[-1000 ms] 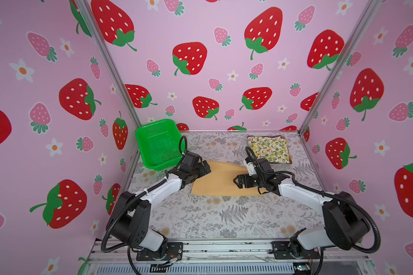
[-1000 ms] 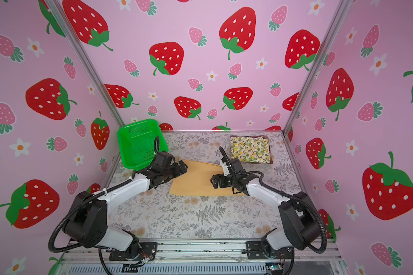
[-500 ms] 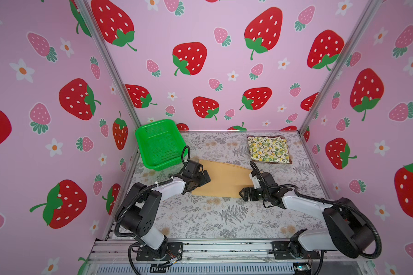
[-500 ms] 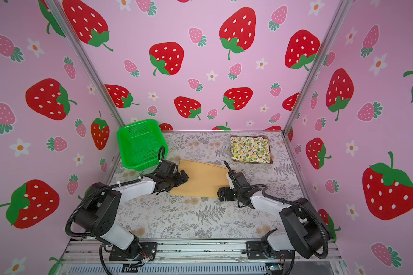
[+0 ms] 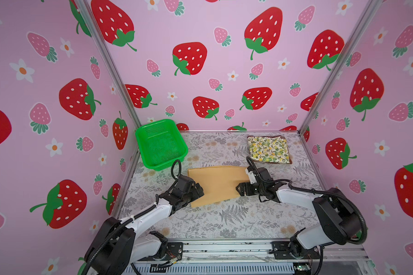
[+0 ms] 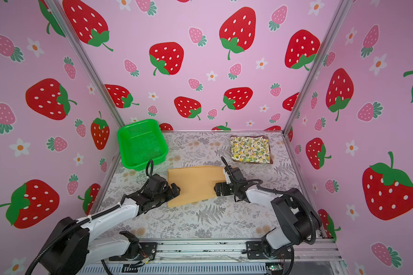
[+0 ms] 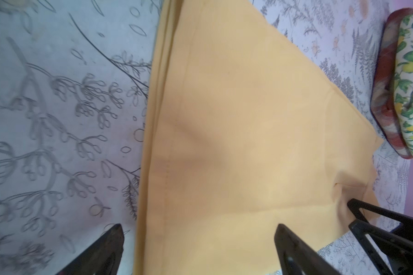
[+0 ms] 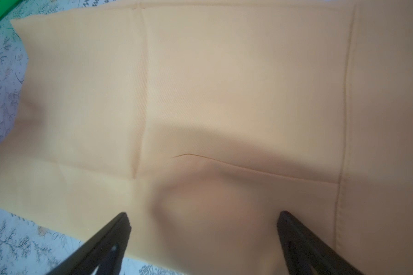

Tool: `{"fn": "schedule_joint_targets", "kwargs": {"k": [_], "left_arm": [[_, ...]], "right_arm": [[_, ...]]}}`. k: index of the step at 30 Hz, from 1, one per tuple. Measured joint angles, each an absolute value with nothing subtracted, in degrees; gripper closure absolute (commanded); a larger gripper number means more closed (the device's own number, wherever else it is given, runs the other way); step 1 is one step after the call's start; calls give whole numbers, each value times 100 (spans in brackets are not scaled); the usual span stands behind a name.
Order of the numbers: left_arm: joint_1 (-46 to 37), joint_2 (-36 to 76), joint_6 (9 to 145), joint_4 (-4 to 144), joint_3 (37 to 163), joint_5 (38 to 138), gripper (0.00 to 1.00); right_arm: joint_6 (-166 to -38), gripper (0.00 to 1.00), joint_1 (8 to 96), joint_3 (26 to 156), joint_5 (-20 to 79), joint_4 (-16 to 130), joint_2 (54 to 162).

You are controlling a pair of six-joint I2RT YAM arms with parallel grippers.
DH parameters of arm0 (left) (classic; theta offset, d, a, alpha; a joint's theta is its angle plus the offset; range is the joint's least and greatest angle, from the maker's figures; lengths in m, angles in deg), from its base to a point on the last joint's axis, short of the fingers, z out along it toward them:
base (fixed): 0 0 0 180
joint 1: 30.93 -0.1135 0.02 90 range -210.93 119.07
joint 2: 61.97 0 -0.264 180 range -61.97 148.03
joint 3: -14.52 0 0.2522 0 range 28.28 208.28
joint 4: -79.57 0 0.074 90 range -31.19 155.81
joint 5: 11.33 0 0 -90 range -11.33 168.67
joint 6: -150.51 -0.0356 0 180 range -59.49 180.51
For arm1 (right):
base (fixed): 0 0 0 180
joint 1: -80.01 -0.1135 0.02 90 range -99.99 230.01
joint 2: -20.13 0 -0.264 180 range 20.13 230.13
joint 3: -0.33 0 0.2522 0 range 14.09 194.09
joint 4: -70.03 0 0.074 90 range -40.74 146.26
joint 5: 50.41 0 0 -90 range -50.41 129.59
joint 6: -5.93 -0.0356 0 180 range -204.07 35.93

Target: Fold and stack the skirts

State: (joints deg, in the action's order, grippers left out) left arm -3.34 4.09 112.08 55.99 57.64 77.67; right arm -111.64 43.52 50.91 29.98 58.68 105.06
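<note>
- Two wide-open, empty tools: left gripper and right gripper at opposite edges of mustard skirt.
- Table open in front.
- Skirt flat, plain, faintly creased.

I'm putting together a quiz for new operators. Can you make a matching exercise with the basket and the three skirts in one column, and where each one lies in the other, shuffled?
Things:
1. basket
2. mustard skirt
3. lemon skirt
4. plaid skirt

Places:
A. spread out in the middle
B. underneath another skirt, far right
C. far-left corner
D. on top of another skirt, far right

Pairs: 1-C, 2-A, 3-D, 4-B
</note>
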Motion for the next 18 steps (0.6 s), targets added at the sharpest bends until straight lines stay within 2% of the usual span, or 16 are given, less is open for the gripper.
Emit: {"fn": "schedule_joint_targets", "kwargs": {"k": [8, 18], "left_arm": [[-404, 530, 10981, 5271, 6864, 7984, 1], [-231, 1439, 11291, 5880, 6717, 8517, 0]], "right_arm": [[-11123, 0, 4448, 5432, 3064, 5308, 9994], [-11094, 0, 4848, 4842, 3171, 5243, 9909]]}}
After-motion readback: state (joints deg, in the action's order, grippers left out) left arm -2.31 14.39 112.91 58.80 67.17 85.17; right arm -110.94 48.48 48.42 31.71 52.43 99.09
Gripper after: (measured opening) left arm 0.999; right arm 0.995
